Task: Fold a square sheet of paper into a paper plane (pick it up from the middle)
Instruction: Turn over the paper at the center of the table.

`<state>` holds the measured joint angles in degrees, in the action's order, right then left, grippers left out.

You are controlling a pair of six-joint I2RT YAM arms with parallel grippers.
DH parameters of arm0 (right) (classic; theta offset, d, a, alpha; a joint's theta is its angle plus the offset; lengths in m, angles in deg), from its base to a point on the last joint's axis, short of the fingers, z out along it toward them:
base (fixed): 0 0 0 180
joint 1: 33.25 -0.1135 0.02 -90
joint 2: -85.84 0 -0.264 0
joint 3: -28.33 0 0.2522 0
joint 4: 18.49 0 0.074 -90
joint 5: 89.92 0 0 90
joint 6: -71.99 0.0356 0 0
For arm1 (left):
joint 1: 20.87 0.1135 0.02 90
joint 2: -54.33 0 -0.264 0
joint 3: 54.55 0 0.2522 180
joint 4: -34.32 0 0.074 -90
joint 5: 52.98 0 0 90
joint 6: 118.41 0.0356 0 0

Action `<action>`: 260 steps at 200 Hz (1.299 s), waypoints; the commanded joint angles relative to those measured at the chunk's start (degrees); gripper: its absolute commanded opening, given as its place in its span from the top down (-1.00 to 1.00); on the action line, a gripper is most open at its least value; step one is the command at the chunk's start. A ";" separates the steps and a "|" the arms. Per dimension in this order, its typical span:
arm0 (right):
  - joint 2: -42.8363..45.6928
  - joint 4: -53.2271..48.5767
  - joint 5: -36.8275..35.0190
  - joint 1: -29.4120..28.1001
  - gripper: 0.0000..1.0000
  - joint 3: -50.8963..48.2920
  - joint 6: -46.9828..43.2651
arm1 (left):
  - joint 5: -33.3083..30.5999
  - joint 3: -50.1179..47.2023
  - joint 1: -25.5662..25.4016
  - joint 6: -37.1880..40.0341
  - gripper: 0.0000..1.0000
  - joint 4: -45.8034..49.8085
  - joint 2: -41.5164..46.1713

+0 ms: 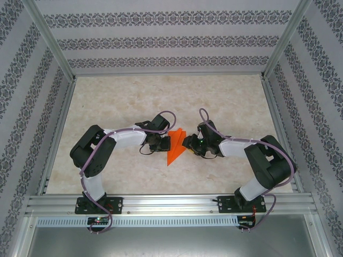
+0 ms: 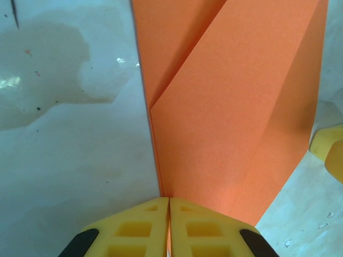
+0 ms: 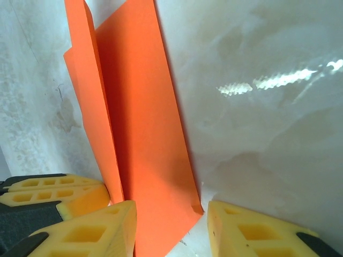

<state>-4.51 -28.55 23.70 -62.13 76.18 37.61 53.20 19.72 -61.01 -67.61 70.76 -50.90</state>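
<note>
Left wrist, left gripper pinching paper plane

The paper plane lies near the middle of the table, its tip toward the arm bases, directly between the two grippers. The left gripper is at its left side, jaws pressed together on the plane's edge. The right gripper faces it from the right, fingers parted either side of a corner of the plane.
</note>
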 commanded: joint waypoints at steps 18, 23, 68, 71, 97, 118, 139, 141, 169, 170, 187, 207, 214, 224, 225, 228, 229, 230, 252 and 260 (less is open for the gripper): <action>-0.85 3.10 0.81 -1.70 0.23 0.03 2.40 | 1.47 0.16 0.15 0.31 0.80 0.88 -0.97; -1.13 3.44 1.15 -1.83 0.24 0.25 2.54 | 1.49 0.14 0.15 0.27 0.80 0.75 -0.96; -0.94 4.66 0.43 -2.44 0.26 0.41 3.96 | 2.35 -0.21 0.10 -0.63 0.80 -0.26 -0.90; -0.78 4.65 0.31 -2.41 0.26 0.37 4.05 | 2.29 -0.18 0.14 -0.63 0.80 -0.31 -0.78; 1.01 6.40 -0.68 -2.62 0.24 -1.37 6.67 | 2.71 -0.34 0.14 -1.44 0.80 -0.83 -0.63; 1.49 10.34 -0.52 -3.25 0.23 -3.23 9.89 | 3.63 -0.73 0.15 -2.79 0.80 -1.94 -0.66; 1.89 13.30 -1.08 -4.10 0.23 -4.26 12.63 | 4.62 -1.53 0.10 -4.41 0.80 -3.53 -0.83; 1.99 13.31 -1.31 -4.15 0.23 -4.28 12.77 | 4.66 -1.60 0.12 -4.53 0.80 -3.58 -0.85; 3.43 14.42 -3.50 -4.53 0.19 -5.51 14.30 | 5.22 -2.80 0.19 -6.04 0.80 -5.10 -0.61; 3.47 14.45 -3.50 -4.52 0.18 -5.56 14.32 | 5.28 -2.83 0.17 -6.14 0.80 -5.19 -0.60; 2.71 16.53 -2.13 -4.73 0.17 -5.11 14.26 | 6.11 -3.50 0.10 -7.19 0.80 -6.64 -0.52; 2.02 16.89 -1.75 -5.04 0.16 -4.33 13.84 | 6.27 -3.91 0.11 -7.88 0.80 -7.33 -0.29; 1.93 15.61 -2.35 -4.92 0.16 -3.99 13.00 | 6.24 -4.23 0.13 -8.13 0.80 -7.55 -0.06; 1.44 13.79 -2.87 -4.70 0.20 -2.84 11.33 | 6.45 -4.71 0.15 -8.52 0.80 -8.28 0.23; 1.38 13.70 -2.91 -4.70 0.20 -2.73 11.17 | 6.47 -4.75 0.15 -8.52 0.80 -8.36 0.22; 1.20 13.09 -3.04 -4.59 0.21 -2.37 10.58 | 6.55 -4.79 0.15 -8.66 0.80 -8.54 0.31; 1.17 12.96 -3.09 -4.55 0.21 -2.23 10.35 | 6.61 -4.88 0.15 -8.68 0.80 -8.58 0.34; 1.06 12.89 -3.16 -4.53 0.22 -2.12 10.15 | 6.64 -4.88 0.15 -8.69 0.80 -8.60 0.32; -0.50 11.55 -2.86 -4.32 0.29 0.49 5.95 | 6.54 -5.22 0.10 -8.88 0.80 -8.79 0.46; -1.03 10.62 -2.57 -4.20 0.31 1.36 4.48 | 6.56 -5.27 0.15 -8.96 0.80 -8.77 0.53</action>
<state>-3.92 -16.40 21.97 -66.26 74.12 47.90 59.23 15.96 -61.01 -75.32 62.76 -50.71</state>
